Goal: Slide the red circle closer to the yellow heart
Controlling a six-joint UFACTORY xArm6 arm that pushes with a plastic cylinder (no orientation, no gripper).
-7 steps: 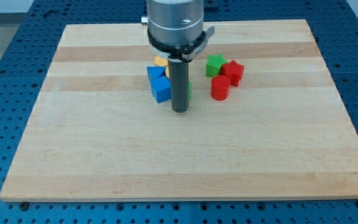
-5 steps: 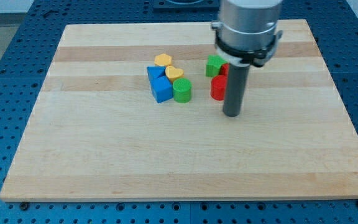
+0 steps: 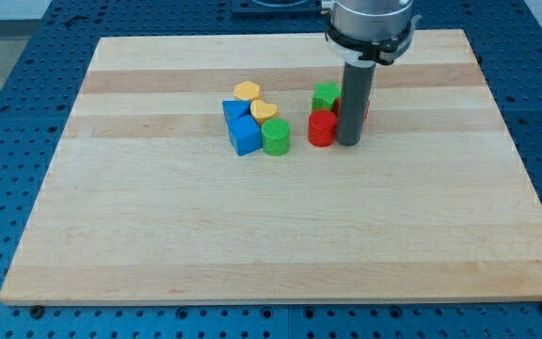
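Camera view: the near part of the wooden tabletop (image 3: 271,235), toward the bottom of the frame, carries nothing but its own pale grain, and blue pegboard (image 3: 7,141) shows around its edges. Moving up toward the middle, my tip (image 3: 349,142) rests on the wood just right of centre, pressed against the right side of the red circle (image 3: 322,128). This arm has no pincer at all, only the straight dark rod, so there is nothing to be spread or pressed together.

The red circle stands a little right of the frame's centre. To its left, across a narrow gap, sits the green cylinder (image 3: 275,137), and touching that on the left is a blue block (image 3: 245,135), with a second blue block (image 3: 234,110) just behind it. The yellow heart (image 3: 264,110) lies just beyond the green cylinder, up and to the left of the red circle and near it but apart.

Farther back, another yellow block (image 3: 246,90) sits just above the heart; I cannot make out its exact shape. Behind the red circle a green star-like block (image 3: 326,95) is close by, and a sliver of another red block (image 3: 366,108) peeks out on the rod's right side. At the top of the frame the arm's grey metal body (image 3: 369,24) rises out of sight.
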